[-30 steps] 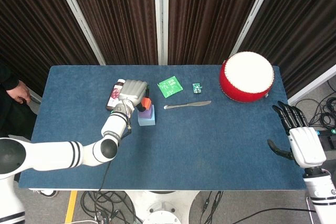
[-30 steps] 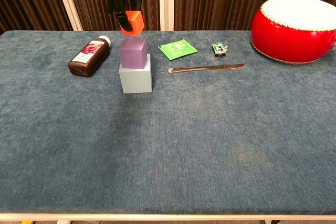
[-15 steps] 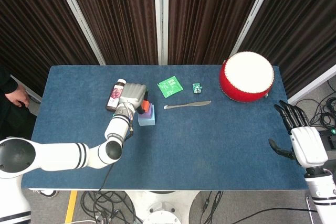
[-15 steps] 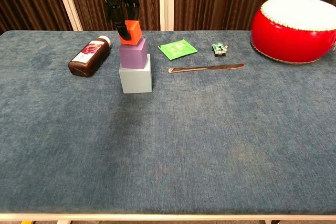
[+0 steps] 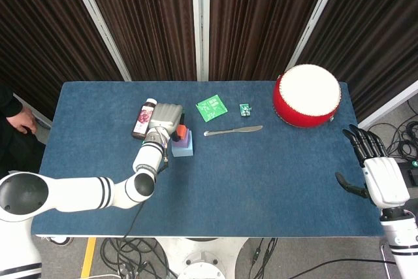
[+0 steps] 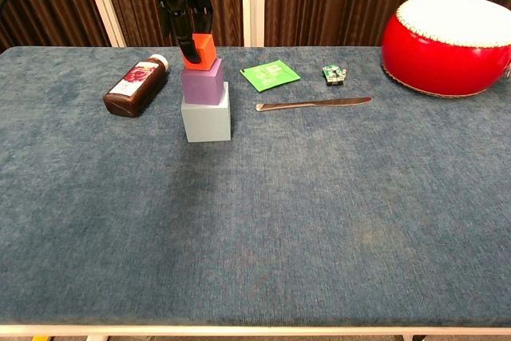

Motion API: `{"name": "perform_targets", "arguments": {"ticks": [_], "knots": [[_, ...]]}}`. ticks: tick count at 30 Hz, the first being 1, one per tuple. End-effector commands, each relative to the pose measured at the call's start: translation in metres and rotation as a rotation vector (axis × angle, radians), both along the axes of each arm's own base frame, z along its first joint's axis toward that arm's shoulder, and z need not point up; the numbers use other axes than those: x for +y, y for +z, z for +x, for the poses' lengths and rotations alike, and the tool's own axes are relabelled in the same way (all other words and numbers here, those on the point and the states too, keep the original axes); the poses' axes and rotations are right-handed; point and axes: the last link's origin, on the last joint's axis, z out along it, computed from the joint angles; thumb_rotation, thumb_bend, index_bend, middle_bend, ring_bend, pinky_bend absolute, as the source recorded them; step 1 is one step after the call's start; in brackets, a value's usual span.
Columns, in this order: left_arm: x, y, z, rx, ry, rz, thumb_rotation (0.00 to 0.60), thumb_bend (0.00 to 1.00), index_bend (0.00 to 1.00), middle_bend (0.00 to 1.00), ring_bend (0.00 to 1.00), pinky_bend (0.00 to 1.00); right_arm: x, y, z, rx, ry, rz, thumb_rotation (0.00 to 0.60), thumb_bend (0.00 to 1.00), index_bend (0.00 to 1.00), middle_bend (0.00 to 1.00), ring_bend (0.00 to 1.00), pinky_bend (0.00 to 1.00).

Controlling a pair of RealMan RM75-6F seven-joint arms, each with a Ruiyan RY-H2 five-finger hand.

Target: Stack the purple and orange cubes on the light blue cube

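Note:
The light blue cube (image 6: 207,119) stands on the table with the purple cube (image 6: 202,85) on top of it. On the purple cube sits the small orange cube (image 6: 200,51), slightly tilted. My left hand (image 6: 185,10) reaches down from above and grips the orange cube with its fingertips. From the head view the left hand (image 5: 165,120) covers only the back of the stack, and parts of the orange cube (image 5: 183,130), the purple cube and the light blue cube (image 5: 185,147) show. My right hand (image 5: 381,174) hovers open past the table's right edge, holding nothing.
A brown bottle (image 6: 135,85) lies on its side left of the stack. A green packet (image 6: 271,75), a small circuit board (image 6: 333,73) and a metal knife (image 6: 313,104) lie to the right. A red drum (image 6: 450,41) stands at the back right.
My left hand has lowered the orange cube from above the stack down onto the purple cube. The right hand has barely shifted.

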Motion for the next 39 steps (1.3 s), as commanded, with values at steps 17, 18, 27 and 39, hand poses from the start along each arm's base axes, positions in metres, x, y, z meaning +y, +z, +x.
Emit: {"name": "perform_targets", "arguments": {"ticks": [17,18,27,39], "knots": [[-0.003,0.002,0.003,-0.013,0.021,-0.013,0.600,0.24,0.56,0.43,0.35,0.42,0.000,0.000,-0.001,0.001,-0.004,-0.003,0.600,0.22,0.00,0.00,0.00,0.00],[-0.003,0.002,0.003,-0.015,0.023,-0.014,0.600,0.24,0.56,0.43,0.35,0.42,0.000,0.000,-0.001,0.001,-0.004,-0.003,0.600,0.22,0.00,0.00,0.00,0.00],[-0.002,-0.004,0.000,-0.011,0.029,-0.026,0.600,0.23,0.49,0.43,0.35,0.42,0.000,0.001,-0.002,0.000,-0.009,-0.005,0.600,0.22,0.00,0.00,0.00,0.00],[-0.002,0.014,0.009,-0.049,0.006,0.001,0.600,0.16,0.21,0.33,0.29,0.36,0.000,0.001,-0.002,0.002,-0.010,0.001,0.600,0.21,0.00,0.00,0.00,0.00]]}}
